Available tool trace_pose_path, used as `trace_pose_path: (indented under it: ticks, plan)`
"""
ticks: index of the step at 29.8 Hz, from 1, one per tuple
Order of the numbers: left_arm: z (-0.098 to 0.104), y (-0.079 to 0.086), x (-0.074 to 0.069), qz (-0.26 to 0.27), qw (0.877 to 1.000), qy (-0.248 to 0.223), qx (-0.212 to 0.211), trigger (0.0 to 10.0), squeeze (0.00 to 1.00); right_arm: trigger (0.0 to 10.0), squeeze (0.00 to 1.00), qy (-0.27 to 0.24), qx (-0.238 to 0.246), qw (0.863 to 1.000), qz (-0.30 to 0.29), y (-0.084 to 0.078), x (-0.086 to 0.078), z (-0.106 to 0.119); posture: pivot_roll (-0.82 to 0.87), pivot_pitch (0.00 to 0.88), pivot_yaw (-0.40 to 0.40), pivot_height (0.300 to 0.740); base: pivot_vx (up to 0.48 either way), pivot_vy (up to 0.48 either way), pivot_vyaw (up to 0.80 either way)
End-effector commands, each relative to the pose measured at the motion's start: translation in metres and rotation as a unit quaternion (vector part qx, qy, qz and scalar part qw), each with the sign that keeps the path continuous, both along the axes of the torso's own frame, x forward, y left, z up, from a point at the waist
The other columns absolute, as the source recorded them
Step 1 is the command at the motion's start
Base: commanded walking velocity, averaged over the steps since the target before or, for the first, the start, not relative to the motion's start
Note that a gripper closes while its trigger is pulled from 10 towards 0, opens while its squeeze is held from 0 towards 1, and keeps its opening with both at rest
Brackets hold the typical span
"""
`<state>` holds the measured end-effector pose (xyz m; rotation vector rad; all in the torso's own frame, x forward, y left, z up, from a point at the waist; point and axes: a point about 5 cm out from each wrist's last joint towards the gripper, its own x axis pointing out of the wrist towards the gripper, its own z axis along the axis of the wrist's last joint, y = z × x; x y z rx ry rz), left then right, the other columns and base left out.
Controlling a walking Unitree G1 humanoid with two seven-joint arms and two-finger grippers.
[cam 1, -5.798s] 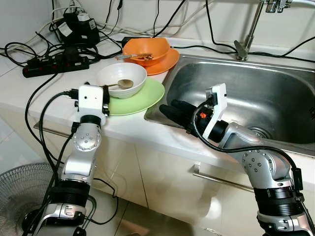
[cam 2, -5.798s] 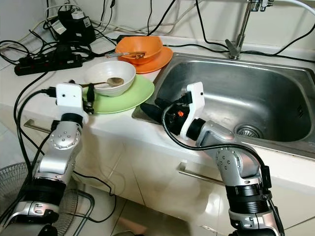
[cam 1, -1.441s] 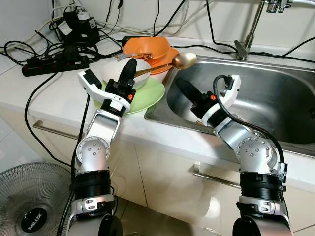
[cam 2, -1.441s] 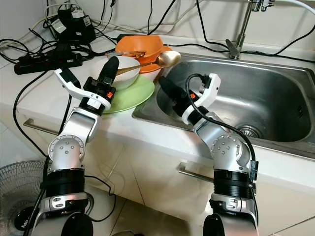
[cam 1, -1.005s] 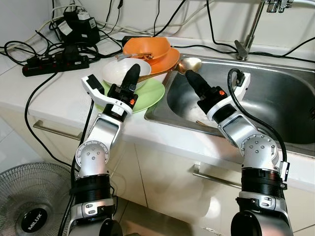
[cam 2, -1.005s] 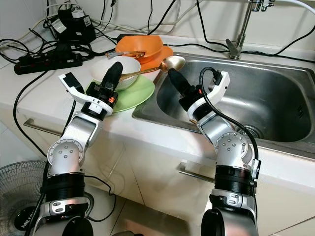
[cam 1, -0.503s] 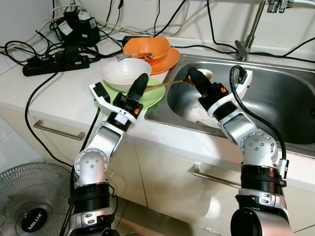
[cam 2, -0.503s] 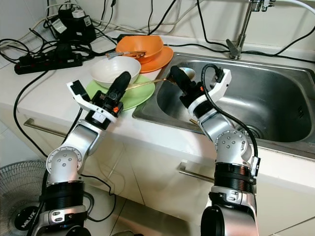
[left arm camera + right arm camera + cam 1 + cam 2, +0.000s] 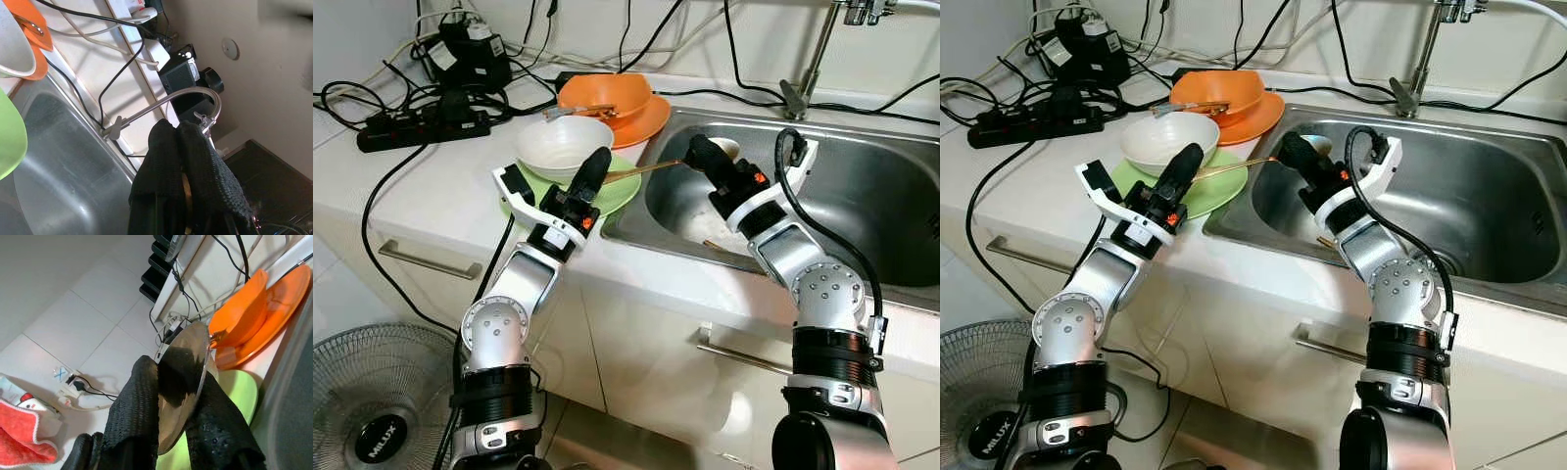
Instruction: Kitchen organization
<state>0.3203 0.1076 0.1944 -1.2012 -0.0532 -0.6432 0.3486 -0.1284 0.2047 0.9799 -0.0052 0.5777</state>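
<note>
Two grippers held one gold spoon [image 9: 641, 169] between them, stretched level over the near left corner of the steel sink [image 9: 862, 186]. The left gripper [image 9: 592, 168] had its jaws closed on the handle end, above the green plate [image 9: 617, 188] on the white tabletop [image 9: 431, 186]. The right gripper [image 9: 697, 150] had its jaws clamped on the spoon's bowl, which showed shiny between the fingers [image 9: 142, 396] in the right wrist view. A white bowl [image 9: 563, 145] sat on the green plate just behind the left gripper. Farther back, an orange bowl [image 9: 607, 98] rested on an orange plate [image 9: 651, 117]. A black power strip [image 9: 421, 127] lay well apart on the left.
</note>
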Motion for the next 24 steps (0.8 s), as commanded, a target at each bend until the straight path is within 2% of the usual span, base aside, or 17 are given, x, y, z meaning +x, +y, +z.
trace_pose_path:
  ticks: [1,5,7,8,9,10,14,18,19,20,21,24]
  plan:
    - [0.006,0.002,-0.001,-0.002,1.0,-0.014,0.0,0.0,0.0,0.0,0.0,0.004,-0.006,1.0,-0.013,-0.001,0.003,0.003,-0.1,0.0,0.07,0.74,0.0,0.0,0.0]
    - [0.005,0.003,-0.001,0.0,1.0,-0.012,0.004,0.0,0.0,0.0,0.0,0.004,-0.005,1.0,-0.017,-0.001,0.004,0.003,-0.1,0.001,0.069,0.74,0.0,0.0,0.0]
    - [0.002,0.003,0.001,0.009,1.0,-0.004,0.021,0.0,0.0,0.0,0.0,0.005,-0.005,1.0,-0.022,-0.002,0.005,0.004,-0.1,0.001,0.068,0.74,0.0,0.0,0.0]
    - [0.001,0.002,0.002,0.014,0.999,-0.002,0.035,8.0,0.0,0.0,0.0,0.008,-0.005,1.0,-0.025,-0.002,0.005,0.004,-0.1,0.0,0.068,0.74,0.0,0.0,0.0]
    - [0.0,0.002,0.002,0.017,0.999,-0.001,0.044,8.0,0.0,0.0,0.0,0.01,-0.006,1.0,-0.027,-0.003,0.006,0.003,-0.1,0.0,0.068,0.74,0.0,0.0,0.0]
    - [-0.002,0.001,0.003,0.02,0.999,0.004,0.05,10.0,0.0,0.0,0.0,0.013,-0.006,0.999,-0.033,-0.004,0.006,0.003,-0.1,0.0,0.068,0.74,0.0,0.0,0.0]
    - [-0.007,0.0,0.005,0.023,0.998,0.019,0.063,10.0,0.0,0.0,0.0,0.02,-0.007,0.999,-0.043,-0.006,0.008,0.001,-0.1,0.0,0.071,0.74,0.0,0.0,0.0]
    - [-0.016,-0.001,0.008,0.03,0.993,0.035,0.109,10.0,0.0,0.0,0.0,0.028,-0.006,0.998,-0.057,-0.009,0.01,-0.001,-0.1,0.0,0.074,0.74,0.0,0.0,0.0]
    - [-0.018,-0.001,0.009,0.035,0.991,0.039,0.12,10.0,0.51,0.0,0.0,0.031,-0.005,0.998,-0.062,-0.01,0.011,-0.002,-0.1,0.0,0.074,0.74,0.0,0.0,0.0]
    - [-0.019,-0.001,0.01,0.039,0.99,0.041,0.126,10.0,0.51,0.0,0.0,0.032,-0.004,0.997,-0.065,-0.01,0.011,-0.002,-0.1,0.0,0.074,0.74,0.0,0.0,0.0]
    - [-0.021,-0.001,0.01,0.038,0.988,0.043,0.143,10.0,1.0,0.0,0.0,0.036,-0.004,0.997,-0.072,-0.012,0.013,-0.003,-0.1,0.0,0.075,0.74,0.0,0.0,0.0]
    - [-0.02,-0.003,0.01,0.033,0.988,0.039,0.148,10.0,1.0,0.0,0.0,0.039,-0.004,0.996,-0.08,-0.013,0.014,-0.003,-0.09,0.0,0.076,0.74,0.0,0.0,0.0]
